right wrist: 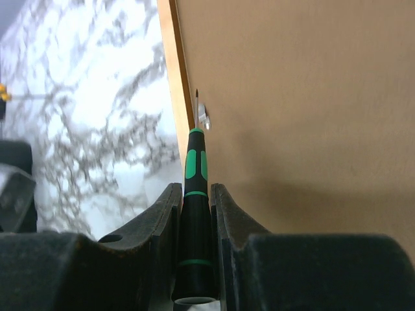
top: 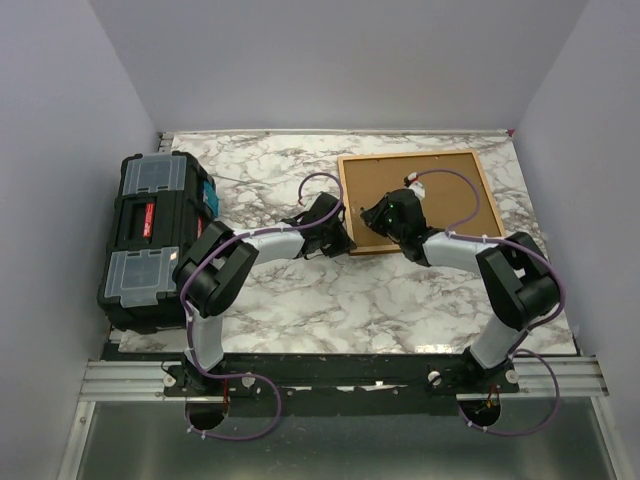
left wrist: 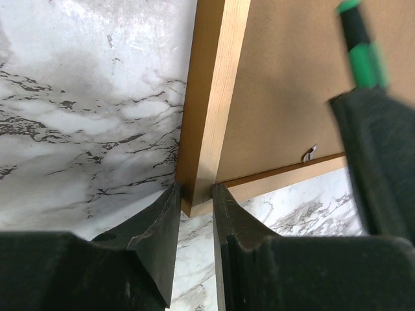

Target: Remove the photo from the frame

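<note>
The thin orange-brown wooden picture frame (left wrist: 211,97) lies face down at the far right of the white marble-patterned table (top: 300,300). Its plain brown backing board (top: 445,200) is uppermost, and the photo is hidden beneath that board. The left gripper (left wrist: 196,197) is pinched narrow on the frame's near left corner, one finger on each side of the rail. The right gripper (right wrist: 195,194) is clamped on a green-and-black screwdriver (right wrist: 196,162). The shaft points straight ahead of the fingers, roughly along the frame's left rail. The blade tip sits just beside a small metal retaining tab (right wrist: 204,118) set against that rail over the board's edge; whether the two touch cannot be told. In the right wrist view the tab lies just right of the tip, so the coming move looks like a short sideways lever by the right arm while the left steadies the corner.
</note>
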